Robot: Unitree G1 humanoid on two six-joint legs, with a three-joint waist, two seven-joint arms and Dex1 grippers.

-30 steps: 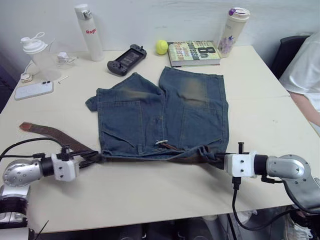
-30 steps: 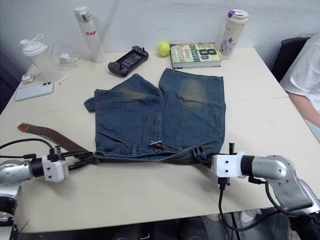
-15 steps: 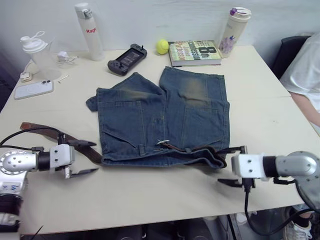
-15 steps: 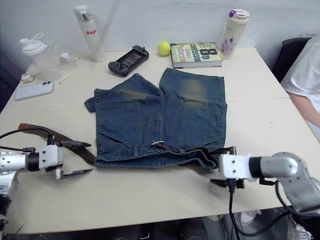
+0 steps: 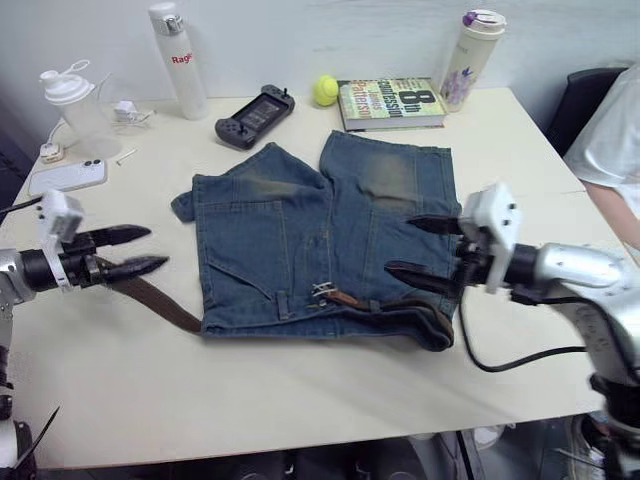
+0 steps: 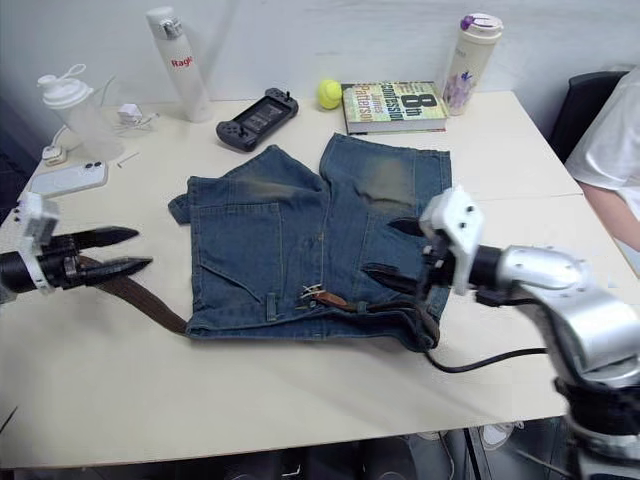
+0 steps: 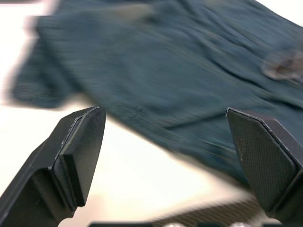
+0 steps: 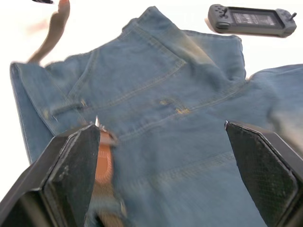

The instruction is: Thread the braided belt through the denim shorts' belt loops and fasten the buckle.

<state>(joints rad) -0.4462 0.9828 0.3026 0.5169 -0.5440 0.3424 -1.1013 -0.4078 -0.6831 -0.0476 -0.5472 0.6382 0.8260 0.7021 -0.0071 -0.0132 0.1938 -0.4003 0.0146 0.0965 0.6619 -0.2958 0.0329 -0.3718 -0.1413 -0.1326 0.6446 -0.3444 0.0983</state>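
— Both claws had lifted off the near waistband since the earlier frames. Where did they end up?

— The left claw [image 5: 140, 251] hung spread and empty over the left part of the surface [image 5: 300, 400], just beside the free tail of the braided belt [image 5: 160, 303]. The right claw [image 5: 425, 247] was up over the right leg of the denim shorts [image 5: 320, 240], fingers wide apart, holding nothing.

— And the belt?

— It lay along the waistband at the near edge of the shorts, its brown tail sticking out to the left onto the bare surface. The buckle [image 5: 323, 291] sat near the middle of the waistband, not fastened. The shorts' right near corner looked bunched. I could not tell which belt loops the strap passed through.

— Open room?

— Plenty of bare surface along the near edge and to the right of the shorts. Along the far edge stood a white bottle [image 5: 178, 62], a game controller [image 5: 254, 116], a yellow ball [image 5: 324, 91], a book [image 5: 390, 103] and a tumbler [image 5: 470, 60], the controller and the book close to the shorts. A phone [image 5: 68, 177] lay at far left. A person's sleeve [image 5: 610, 140] showed at the right edge.
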